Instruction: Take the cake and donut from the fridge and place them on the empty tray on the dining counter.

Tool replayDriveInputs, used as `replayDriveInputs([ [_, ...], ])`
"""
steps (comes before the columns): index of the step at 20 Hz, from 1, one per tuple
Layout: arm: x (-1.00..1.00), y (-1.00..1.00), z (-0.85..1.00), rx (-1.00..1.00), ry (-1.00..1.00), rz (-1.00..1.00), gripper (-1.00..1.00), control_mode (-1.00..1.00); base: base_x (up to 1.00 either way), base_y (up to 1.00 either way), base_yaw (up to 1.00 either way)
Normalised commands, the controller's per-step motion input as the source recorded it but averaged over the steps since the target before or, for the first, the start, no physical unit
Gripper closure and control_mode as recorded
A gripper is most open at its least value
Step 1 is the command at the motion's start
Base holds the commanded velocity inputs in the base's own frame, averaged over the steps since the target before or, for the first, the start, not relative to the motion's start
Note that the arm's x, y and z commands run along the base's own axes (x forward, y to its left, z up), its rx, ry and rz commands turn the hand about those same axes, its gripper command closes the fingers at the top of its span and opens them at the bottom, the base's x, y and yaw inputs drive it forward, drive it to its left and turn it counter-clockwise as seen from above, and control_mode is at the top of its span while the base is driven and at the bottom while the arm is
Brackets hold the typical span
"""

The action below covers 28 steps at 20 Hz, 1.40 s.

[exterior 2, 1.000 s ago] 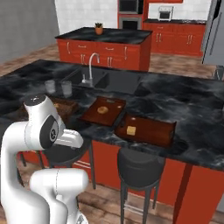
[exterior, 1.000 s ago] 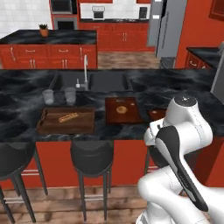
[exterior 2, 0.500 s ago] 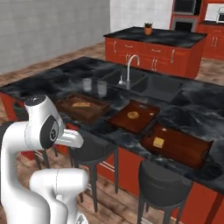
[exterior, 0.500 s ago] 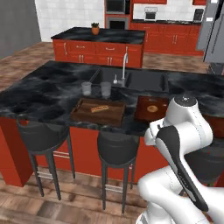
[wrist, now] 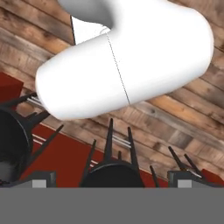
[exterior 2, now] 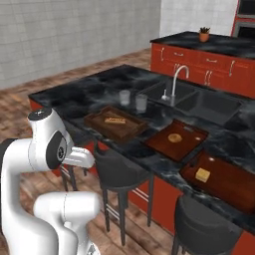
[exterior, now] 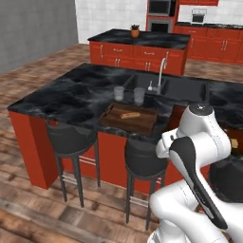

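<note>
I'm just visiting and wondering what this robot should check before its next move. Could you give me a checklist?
1. Hand free to pick something up: ok. The hand has its fingers wide apart with nothing between them.
2. Dining counter in sight: ok. Its black marble top lies ahead.
3. Empty tray found: not ok. The left tray, middle tray and right tray each hold a piece of food.
4. Close approach to the counter: not ok. Stools stand along its near side.
5. Fridge doors open: cannot tell.
</note>
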Motion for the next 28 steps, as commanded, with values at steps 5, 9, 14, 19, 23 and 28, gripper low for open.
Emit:
replayDriveInputs([
  [5,0.00,0.00,0.00,0.00,0.00,0.00,-1.00,1.00,0.00,0.73,0.00],
  [9,0.00,0.00,0.00,0.00,0.00,0.00,-1.00,1.00,0.00,0.84,0.00],
  [14,0.00,0.00,0.00,0.00,0.00,0.00,-1.00,1.00,0.00,0.86,0.00],
  [19,0.00,0.00,0.00,0.00,0.00,0.00,-1.00,1.00,0.00,0.88,0.00],
  [23,0.00,0.00,0.00,0.00,0.00,0.00,-1.00,1.00,0.00,0.91,0.00],
  [28,0.00,0.00,0.00,0.00,0.00,0.00,-1.00,1.00,0.00,0.92,-0.02],
])
